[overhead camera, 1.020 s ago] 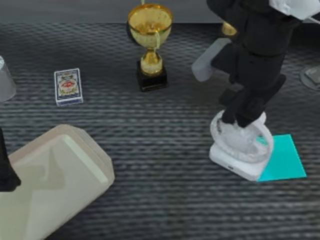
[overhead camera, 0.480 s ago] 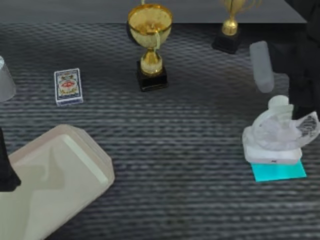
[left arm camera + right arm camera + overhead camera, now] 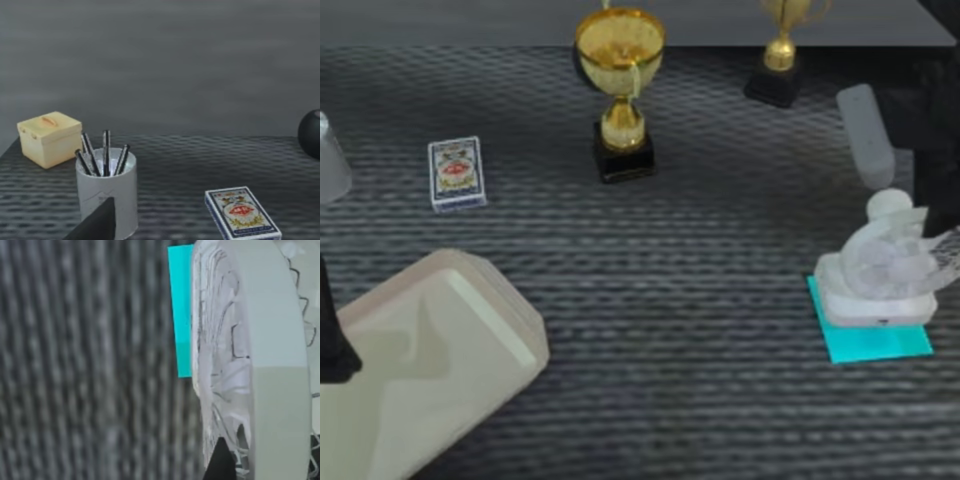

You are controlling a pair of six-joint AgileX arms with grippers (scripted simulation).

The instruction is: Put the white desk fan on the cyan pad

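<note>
The right arm (image 3: 932,130) is matte black, with a pale grey rounded oblong cover (image 3: 866,136) on its side. The left arm (image 3: 332,340) shows only as a black, smooth-edged bulk. Each wrist view catches one dark, pointed finger (image 3: 97,225) of that arm's tool.

A dark grey ribbed desk (image 3: 700,380) was seen from above. At its near left a large cream jug (image 3: 420,360) lay on its side. Farther back on the left a blue-and-white card box (image 3: 456,173) lay flat, and a white cup (image 3: 107,190) of pens stood at the left edge, with a yellow lidded box (image 3: 50,137) beyond it. Two gold trophies (image 3: 620,85) (image 3: 780,50) stood at the far side. At the right, the cyan pad (image 3: 875,343) lay flat, with the white desk fan (image 3: 880,275) resting on it.
</note>
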